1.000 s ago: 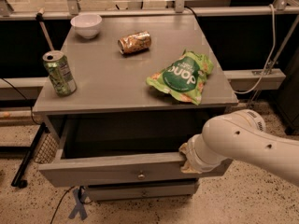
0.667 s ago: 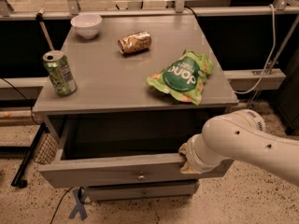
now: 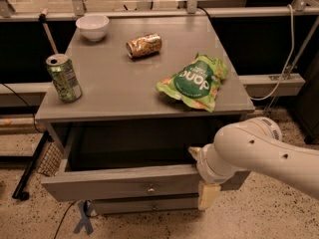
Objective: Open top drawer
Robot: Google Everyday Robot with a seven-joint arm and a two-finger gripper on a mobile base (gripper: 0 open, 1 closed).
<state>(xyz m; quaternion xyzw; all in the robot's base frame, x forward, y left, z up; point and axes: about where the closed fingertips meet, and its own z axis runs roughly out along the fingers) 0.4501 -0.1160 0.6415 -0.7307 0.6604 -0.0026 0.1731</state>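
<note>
Standing upright near the left edge of the flat, matt grey cabinet top [image 3: 124, 91] is a green cylindrical metal can [image 3: 64, 77]. Toward the top's back left corner a small round white bowl [image 3: 92, 27] with a smooth glossy look is seen. A brownish can [image 3: 144, 45] is laid on its side at the back centre of the top. A crinkled green snack bag [image 3: 195, 81] with white lettering lies by the top's right front corner.

Directly beneath the cabinet top, the top drawer [image 3: 124, 183] is found drawn out, its deep grey box open to view and its plain grey front marked by a small round metal knob [image 3: 151, 188]. Below and in front of the top's right front corner, the gripper [image 3: 202, 176] is placed at the right end of the drawer front's upper edge, touching it. Most of it is covered by the smooth, rounded white arm [image 3: 259, 151], but it can be seen to be wide open.
</note>
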